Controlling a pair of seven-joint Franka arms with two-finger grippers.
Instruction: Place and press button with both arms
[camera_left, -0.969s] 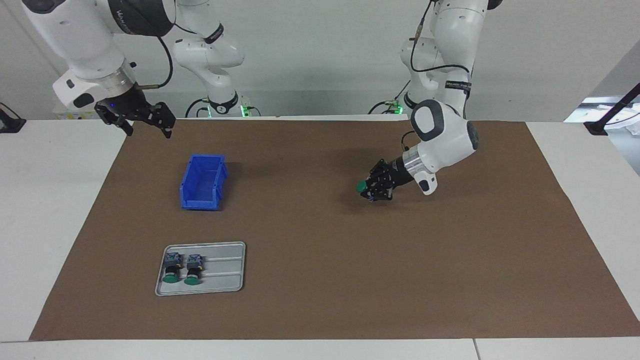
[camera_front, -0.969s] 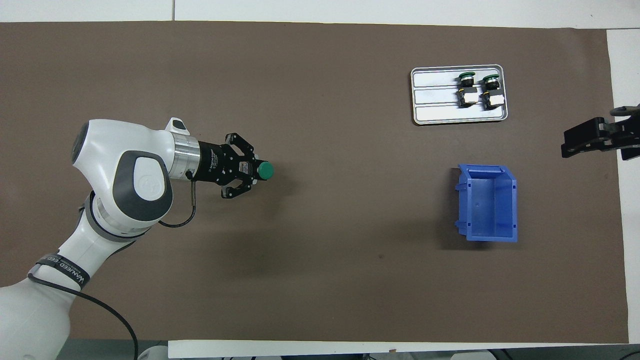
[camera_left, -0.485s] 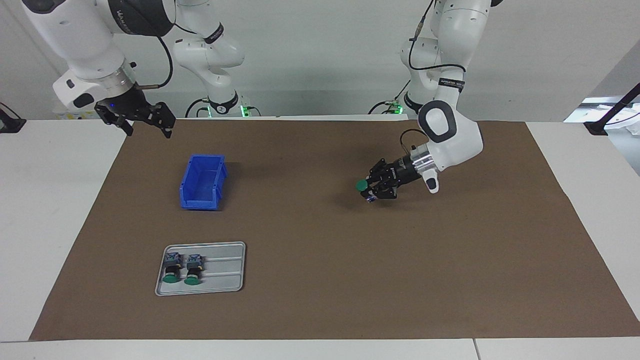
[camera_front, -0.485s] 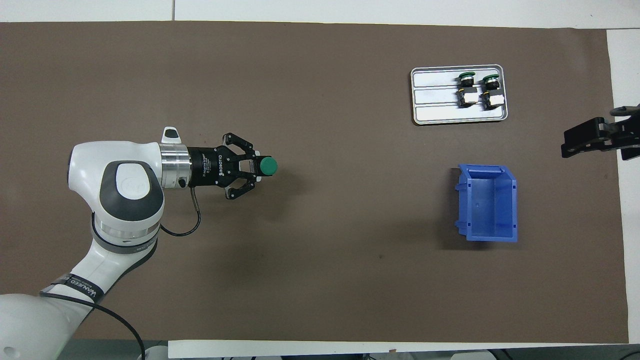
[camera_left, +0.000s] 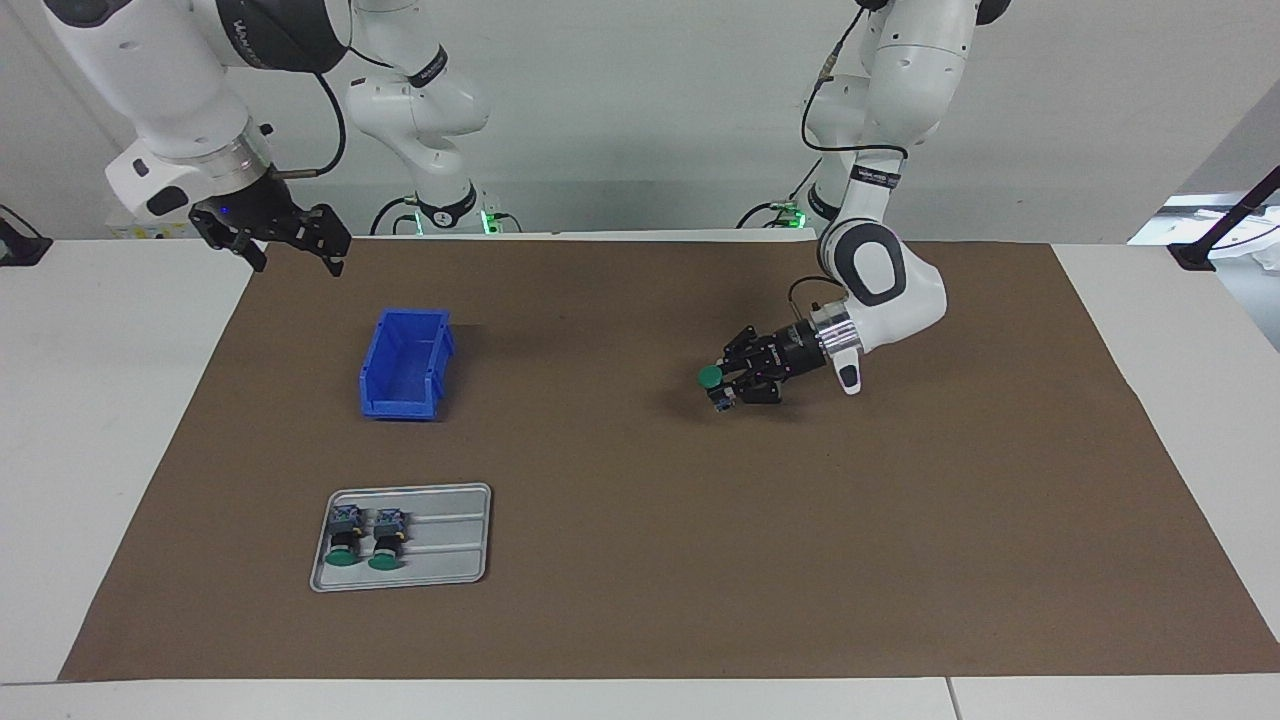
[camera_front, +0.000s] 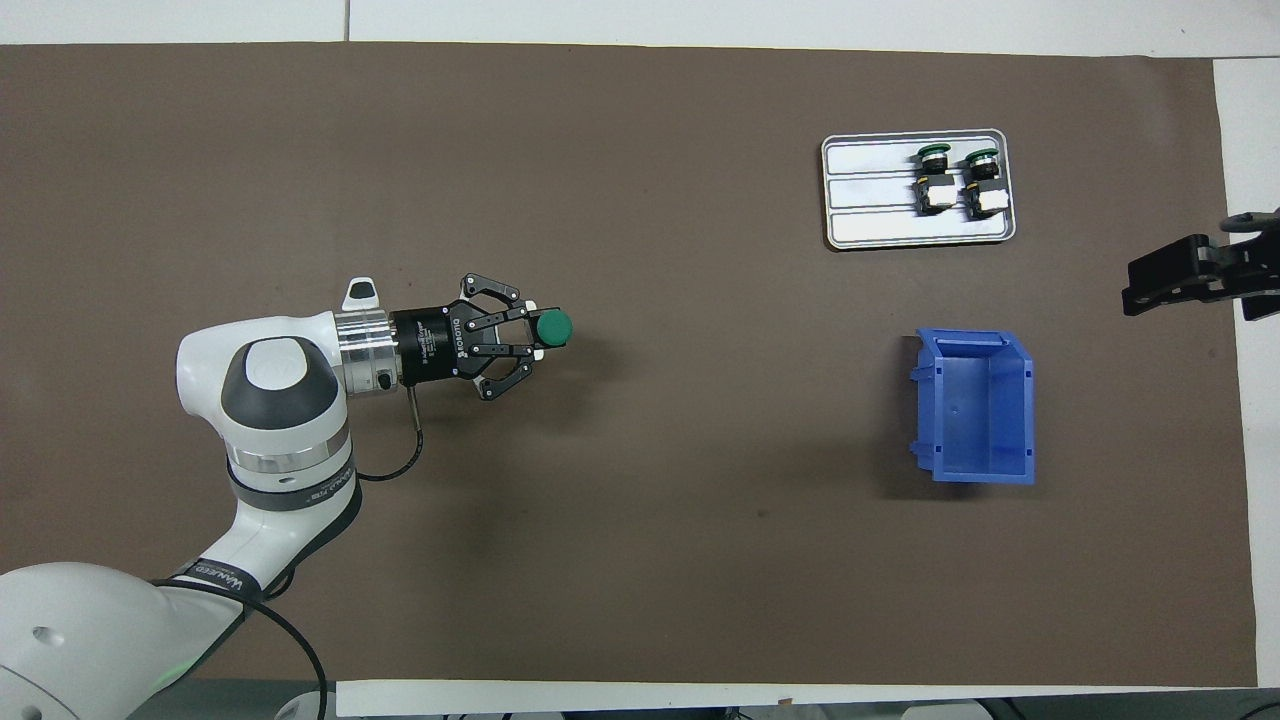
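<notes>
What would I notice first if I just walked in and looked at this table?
Probably the left gripper, low over the middle of the brown mat, holding a green-capped button. Next, the blue bin toward the right arm's end, with a grey tray holding two more buttons farther from the robots.

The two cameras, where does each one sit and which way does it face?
Facing view: high across the table, looking at the robots; both arms cut off at the top, left claw holding the button.
Overhead view: high above the robots' end, looking steeply down; left arm, right claw at the edge.
Both share the blue bin and tray, half a turn apart.
</notes>
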